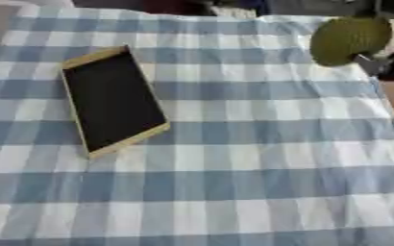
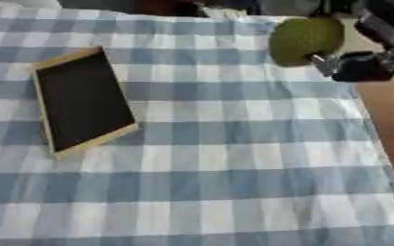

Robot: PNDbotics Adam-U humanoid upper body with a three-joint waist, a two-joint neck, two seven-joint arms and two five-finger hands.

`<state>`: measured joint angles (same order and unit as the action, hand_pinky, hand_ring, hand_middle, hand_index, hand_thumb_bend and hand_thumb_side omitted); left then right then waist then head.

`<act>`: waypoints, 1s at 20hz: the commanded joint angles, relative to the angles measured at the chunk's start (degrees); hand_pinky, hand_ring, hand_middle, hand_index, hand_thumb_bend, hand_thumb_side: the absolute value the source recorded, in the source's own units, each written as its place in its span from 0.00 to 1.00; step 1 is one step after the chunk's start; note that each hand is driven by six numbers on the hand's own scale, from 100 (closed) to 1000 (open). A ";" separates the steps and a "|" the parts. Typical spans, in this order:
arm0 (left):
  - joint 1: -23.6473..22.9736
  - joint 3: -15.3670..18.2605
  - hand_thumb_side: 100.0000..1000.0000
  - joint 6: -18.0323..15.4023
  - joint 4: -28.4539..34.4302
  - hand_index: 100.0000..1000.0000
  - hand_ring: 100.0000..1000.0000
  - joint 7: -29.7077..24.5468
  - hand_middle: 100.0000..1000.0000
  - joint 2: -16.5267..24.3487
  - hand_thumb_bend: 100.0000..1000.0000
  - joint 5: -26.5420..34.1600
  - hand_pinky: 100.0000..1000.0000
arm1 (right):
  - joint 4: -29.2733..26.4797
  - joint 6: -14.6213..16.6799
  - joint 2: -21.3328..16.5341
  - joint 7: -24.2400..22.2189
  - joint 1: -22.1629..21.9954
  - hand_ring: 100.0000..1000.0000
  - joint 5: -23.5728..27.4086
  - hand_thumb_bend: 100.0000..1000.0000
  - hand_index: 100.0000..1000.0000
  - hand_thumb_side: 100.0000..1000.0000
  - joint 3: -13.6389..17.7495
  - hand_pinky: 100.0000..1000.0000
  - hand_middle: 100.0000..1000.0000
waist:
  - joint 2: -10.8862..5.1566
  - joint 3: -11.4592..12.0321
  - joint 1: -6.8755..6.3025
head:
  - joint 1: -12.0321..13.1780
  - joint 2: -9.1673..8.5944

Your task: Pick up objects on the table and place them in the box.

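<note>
Near the surface's (image 1: 234,192) far right corner, the right hand (image 2: 360,65) grasps a rough, round yellow-green fruit (image 2: 305,39). Toward the left edge lies a wood-rimmed, dark-bottomed shallow box (image 1: 114,102).

Looking down from head height, facing twelve o'clock; both eyes sharing the checked bench (image 1: 234,158), box (image 1: 112,101) perhaps at ten o'clock.

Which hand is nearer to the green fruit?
Right. The right hand is at the green fruit, touching its lower right side near the table's far right corner. The left hand shows in neither view.
</note>
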<state>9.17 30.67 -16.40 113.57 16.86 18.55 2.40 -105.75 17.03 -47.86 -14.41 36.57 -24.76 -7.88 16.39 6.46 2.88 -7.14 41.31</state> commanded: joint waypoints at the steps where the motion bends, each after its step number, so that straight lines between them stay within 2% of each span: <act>1: 0.63 -0.17 0.44 -0.01 1.02 0.83 0.45 -0.41 0.69 1.24 0.00 0.40 0.63 | -0.65 -1.25 4.15 -4.75 6.16 0.52 -0.40 0.00 0.59 0.00 -3.99 0.60 0.44 | -1.29 0.32 -0.32 | -0.69 0.25; 4: 0.70 -0.24 0.45 0.04 1.02 0.83 0.45 -0.55 0.70 1.01 0.00 0.61 0.63 | 1.75 -2.01 11.18 -7.61 11.61 0.52 -3.69 0.00 0.59 0.00 -7.01 0.60 0.44 | -1.25 0.69 -0.35 | -1.14 0.20; 9: 1.02 -0.37 0.45 0.09 1.02 0.83 0.45 -0.84 0.70 0.70 0.00 0.96 0.63 | 8.71 -1.78 22.23 -6.81 15.75 0.51 -11.45 0.00 0.59 0.00 -9.88 0.59 0.44 | -1.10 1.43 -0.29 | -1.72 -0.04; 15: 1.39 -0.57 0.45 0.06 1.02 0.83 0.46 -1.10 0.70 0.46 0.00 1.28 0.63 | 20.31 -1.33 33.48 -0.70 16.82 0.51 -23.35 0.00 0.59 0.00 -11.62 0.59 0.44 | -0.85 2.07 -0.43 | -2.53 -0.39; 20: 1.82 -0.78 0.45 0.02 1.02 0.83 0.46 -1.35 0.70 0.22 0.00 1.56 0.63 | 30.06 -1.31 39.80 4.24 17.13 0.51 -29.14 0.00 0.60 0.00 -11.75 0.60 0.44 | -0.41 2.62 -0.58 | -3.20 -0.83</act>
<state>10.55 29.87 -16.33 113.57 15.78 18.01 3.83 -77.09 15.71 -9.14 -11.46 52.25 -52.40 -19.82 16.92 9.04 2.79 -10.07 41.15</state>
